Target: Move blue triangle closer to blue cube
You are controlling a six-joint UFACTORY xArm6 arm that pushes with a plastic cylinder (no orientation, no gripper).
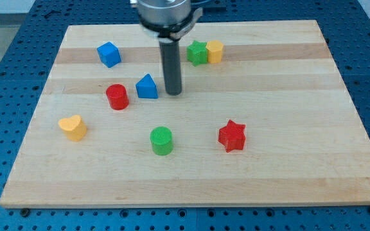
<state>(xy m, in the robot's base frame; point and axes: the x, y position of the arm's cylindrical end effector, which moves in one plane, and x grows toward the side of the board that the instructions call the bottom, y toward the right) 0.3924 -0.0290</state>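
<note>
The wooden worktop (191, 173) carries eight small blocks. Between the blue triangle (147, 87) and the blue cube (108, 54) no other block lies; the cube sits at about 10 o'clock from the triangle, well apart from it. The red cylinder (117, 97) stands just beside the triangle, at about 8 o'clock from it, with a small gap. The green star (198, 52) and the yellow block (214, 51), whose shape looks many-sided, touch each other near the view's top, at about 2 o'clock from the triangle. The yellow heart (73, 128) lies at 8 o'clock, far off; the green cylinder (161, 140) lies at about 6 o'clock, and the red star (232, 136) at about 4 o'clock.

The worktop is pale wood made of long planks with visible grain, and around it there is a blue perforated surface. The blocks look like smooth matt plastic; the green cylinder has fine lines on its top face.

The blue triangle is a small prism, its point toward the view's top, and its top face is lighter than its sides. It lies a little to the left of the middle of the worktop.

The arm has no hand that opens or closes, only a dark straight rod. The tip (173, 94) stands just beside the triangle at 3 o'clock; if it touches cannot be told.
</note>
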